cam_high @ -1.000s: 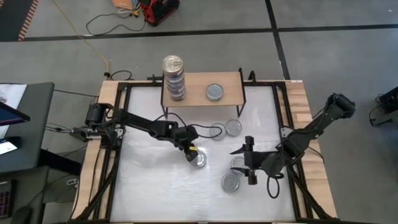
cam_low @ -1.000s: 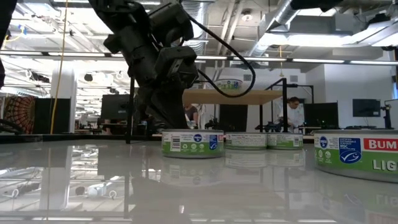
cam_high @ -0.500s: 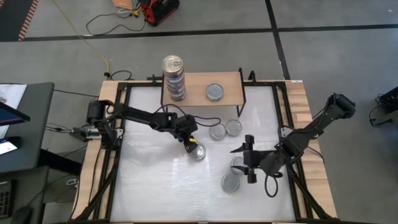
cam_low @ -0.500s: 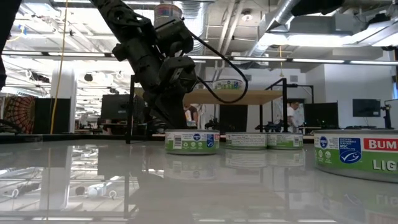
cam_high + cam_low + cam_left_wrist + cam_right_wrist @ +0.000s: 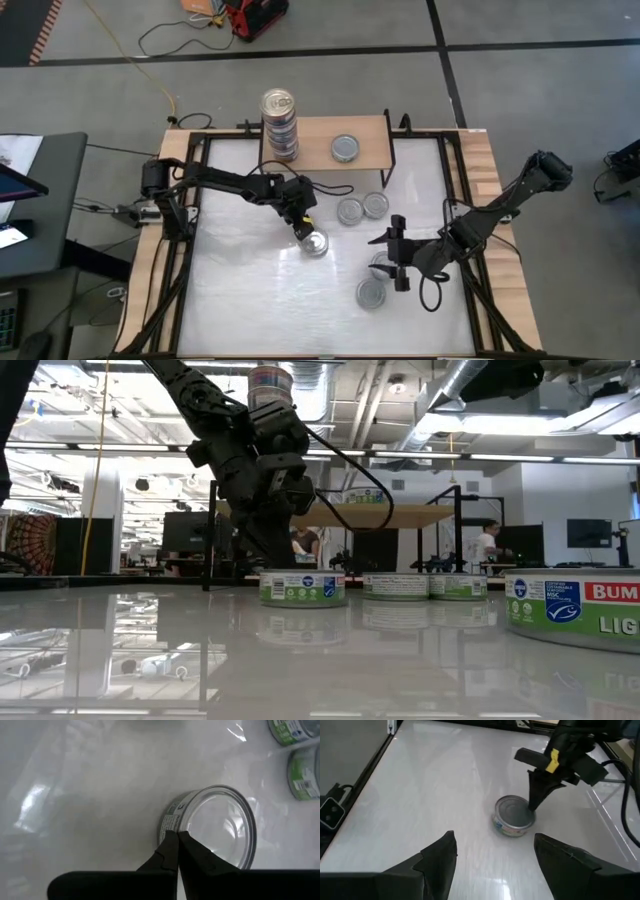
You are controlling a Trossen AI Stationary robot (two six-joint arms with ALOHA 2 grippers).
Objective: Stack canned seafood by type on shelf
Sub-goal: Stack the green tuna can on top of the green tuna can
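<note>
Shelf [image 5: 365, 137] at far edge is carrying a can stack [image 5: 280, 125] plus one silver can [image 5: 345, 149]. Left tool [image 5: 305, 229], fingers together, is touching can [image 5: 316, 243] mid-surface. Right tool [image 5: 396, 254] is hovering apart over right-side cans.

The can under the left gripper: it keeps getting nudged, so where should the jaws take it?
Grip the can across its low side wall, coming straight down, jaws opened wider than the lid. It lies flat, free all round. The left gripper is shut at its rim.
</note>
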